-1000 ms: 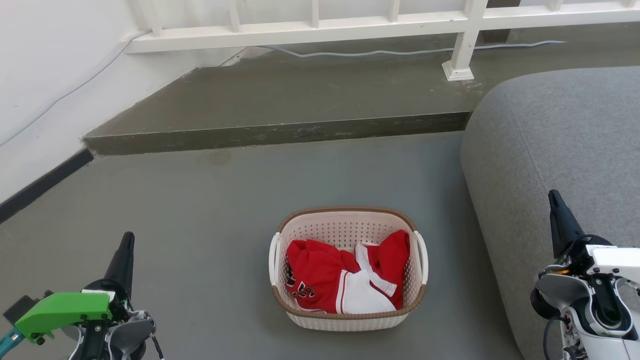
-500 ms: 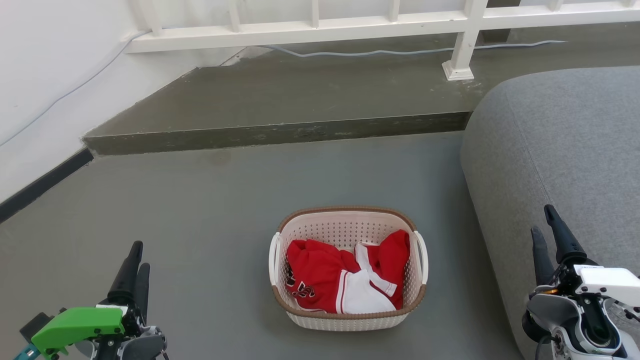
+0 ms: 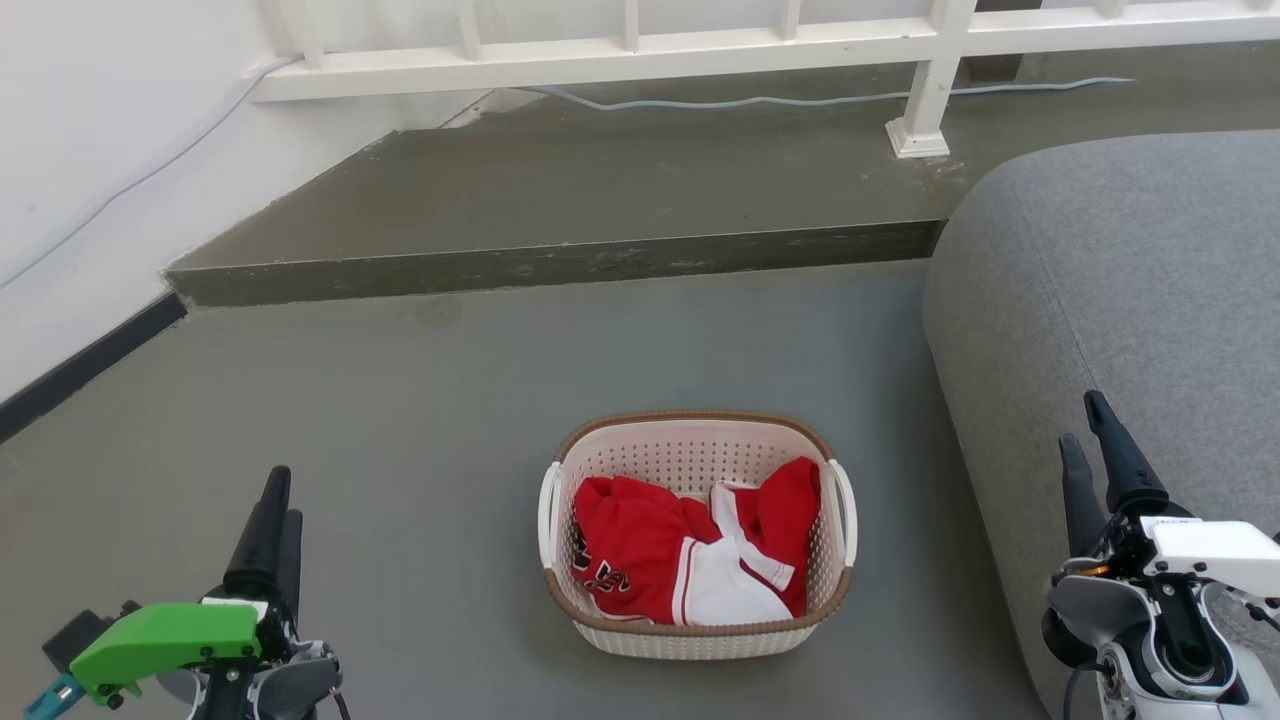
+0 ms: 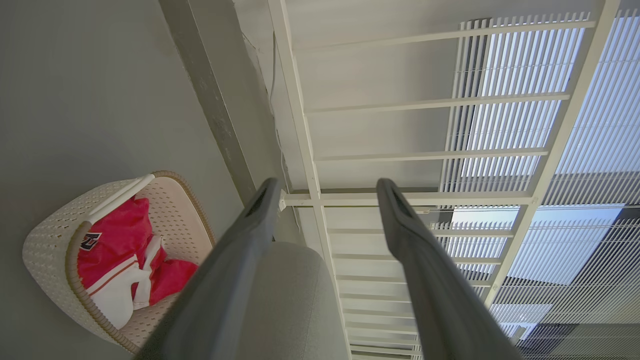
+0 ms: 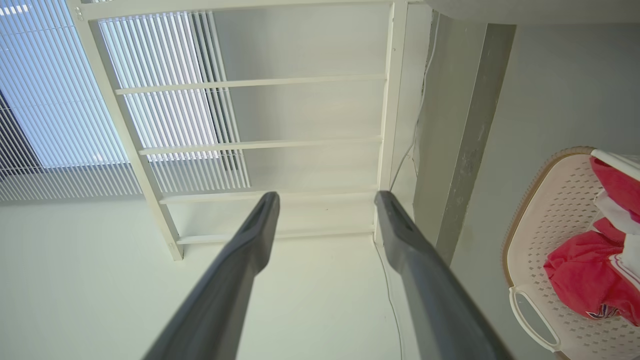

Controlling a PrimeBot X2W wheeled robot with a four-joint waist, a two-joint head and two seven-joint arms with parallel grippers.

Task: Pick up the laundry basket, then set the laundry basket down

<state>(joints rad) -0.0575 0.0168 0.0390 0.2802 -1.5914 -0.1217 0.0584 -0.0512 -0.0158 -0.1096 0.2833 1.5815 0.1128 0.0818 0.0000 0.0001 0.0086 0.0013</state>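
The cream-white perforated plastic laundry basket (image 3: 690,455), brown-rimmed, sits on the grey floor (image 3: 400,420) between your left gripper (image 3: 284,492) and right gripper (image 3: 1081,417), well apart from both. Each has its 2 fingers spread. Miss 1 white loop handle (image 3: 546,515) and it may tilt, spilling the red-and-white clothing (image 3: 650,560).

Grey floor (image 3: 400,400) (laundry basket (image 3: 690,640) atop)

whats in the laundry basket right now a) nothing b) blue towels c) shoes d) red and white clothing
d: the laundry basket holds crumpled red and white clothing, seen from the head view and both wrist views.
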